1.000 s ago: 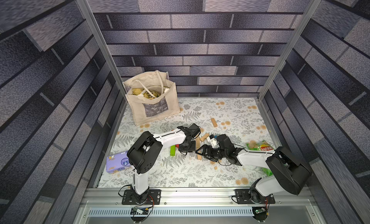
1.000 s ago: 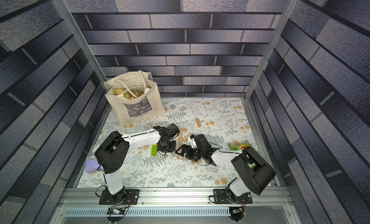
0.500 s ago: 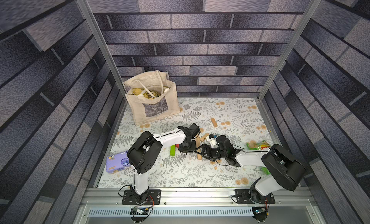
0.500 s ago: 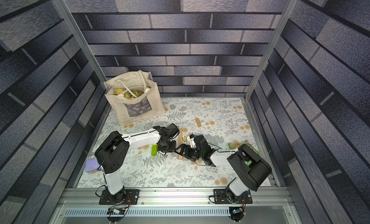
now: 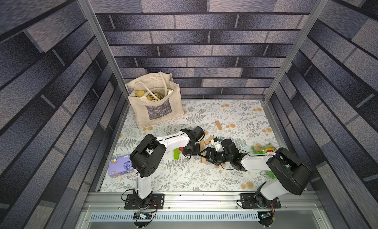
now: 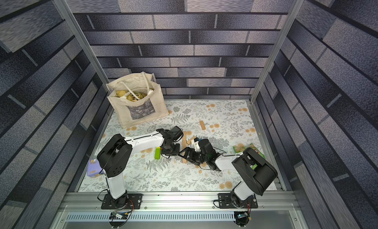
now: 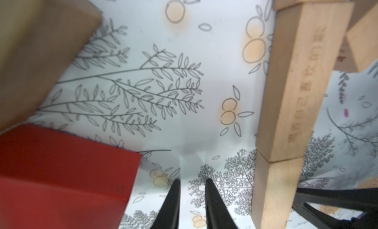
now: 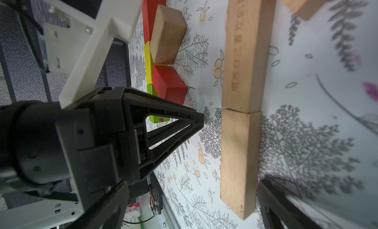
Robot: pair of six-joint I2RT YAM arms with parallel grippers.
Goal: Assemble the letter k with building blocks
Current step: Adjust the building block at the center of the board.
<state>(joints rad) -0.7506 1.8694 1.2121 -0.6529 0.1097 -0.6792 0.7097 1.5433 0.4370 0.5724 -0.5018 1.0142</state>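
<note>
Likely stem alignment: my right gripper [image 5: 206,158], released wide, straddles a plain block [image 8: 239,166]; next, close squarely; left gripper [image 7: 192,180] near-clenched, empty

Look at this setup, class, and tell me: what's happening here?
Two robot arms are building a K from wooden blocks on the table. Plain bars lie end to end as the stem, with a slanted bar by its far end. The right gripper is open, straddling the stem's near end. The left gripper, almost shut and empty, sits low beside the stem. The coloured blocks lie bunched to one side, unused.
</note>
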